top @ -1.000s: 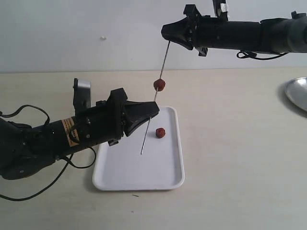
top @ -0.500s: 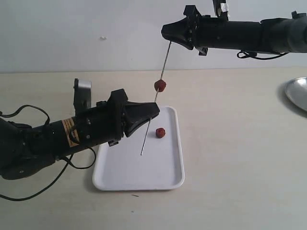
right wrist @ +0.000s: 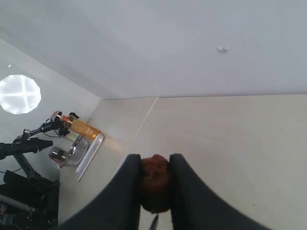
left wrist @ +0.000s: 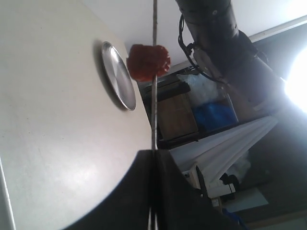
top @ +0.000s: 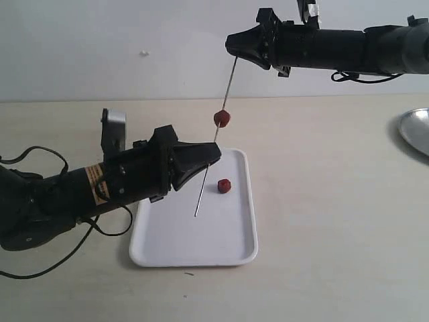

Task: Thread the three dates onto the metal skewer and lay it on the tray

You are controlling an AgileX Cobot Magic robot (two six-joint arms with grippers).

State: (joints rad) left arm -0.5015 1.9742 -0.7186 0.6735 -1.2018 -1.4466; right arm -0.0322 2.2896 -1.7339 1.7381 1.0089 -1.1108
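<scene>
The metal skewer (top: 208, 171) stands steeply tilted over the tray (top: 234, 249). My left gripper (top: 216, 153) is shut on its lower half, and the jaws (left wrist: 153, 153) pinch the rod with no gap. One reddish date (top: 222, 119) is threaded on the skewer (left wrist: 154, 110) above that grip, seen close as the date (left wrist: 148, 61) in the left wrist view. High up, my right gripper (top: 231, 45) is at the skewer's top end, shut on a dark reddish-brown date (right wrist: 154, 179). A third date (top: 224, 186) lies loose on the tray.
A round silver dish (top: 417, 131) sits at the table's far right edge, also visible as the dish (left wrist: 117, 75) in the left wrist view. Black cables trail from the left arm (top: 60, 194) across the table's left side.
</scene>
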